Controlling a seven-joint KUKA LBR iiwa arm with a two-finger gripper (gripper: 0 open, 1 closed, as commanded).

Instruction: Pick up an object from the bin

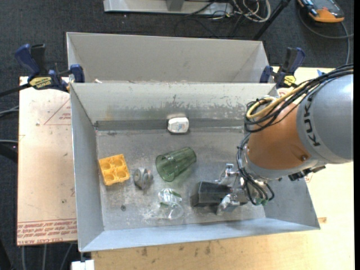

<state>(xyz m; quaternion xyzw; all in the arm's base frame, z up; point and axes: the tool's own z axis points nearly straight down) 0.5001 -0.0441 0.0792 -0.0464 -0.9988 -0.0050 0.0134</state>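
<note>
Orange wrist cover (275,145) sits above the hand (226,188), which is wide and astride the black block (207,194) at its right end: centre, close squarely, lift straight.

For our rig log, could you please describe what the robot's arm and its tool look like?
The rounded silver-grey arm bears black lettering. A glossy orange cover wraps its wrist, with yellow and black cables looped above. The silvery metal tool has two fingers.

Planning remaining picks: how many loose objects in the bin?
6: white piece at back, yellow block left, grey lump beside it, green cup centre, clear wrapper front, black block at the hand; arm may hide more.
</note>
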